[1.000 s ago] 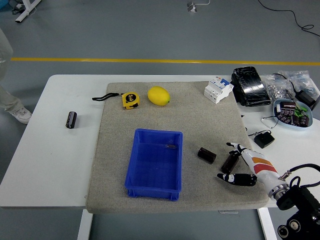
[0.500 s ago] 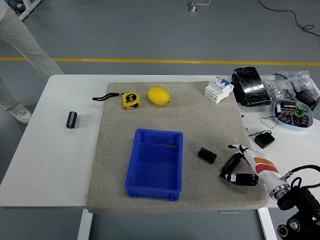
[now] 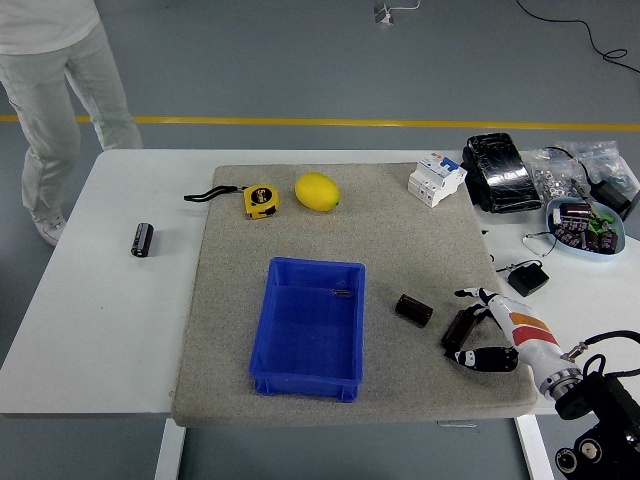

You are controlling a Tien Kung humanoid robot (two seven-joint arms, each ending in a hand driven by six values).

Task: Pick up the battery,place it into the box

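We saw the right robot hand (image 3: 484, 330) at the lower right of the grey mat (image 3: 400, 230), its fingers curled around a dark cylindrical battery (image 3: 459, 327) that lay between thumb and fingertips, so we took the hand as clamped on it, the battery low over the mat or resting on it; we could not tell which. A second battery (image 3: 413, 309) lay on the mat just to the left, apart from the hand and near the right wall of the blue box (image 3: 309, 328). The box sat open on the mat's near half, with a small dark item on its floor. Toward the mat's far edge we noted a yellow tape measure (image 3: 261, 199) and a lemon (image 3: 317, 191) beside it. A third battery (image 3: 143, 240) lay on the bare white bench (image 3: 110, 330) well to the left. At the far left corner a person (image 3: 60, 90) in light clothing stood by the bench, hands not in view.
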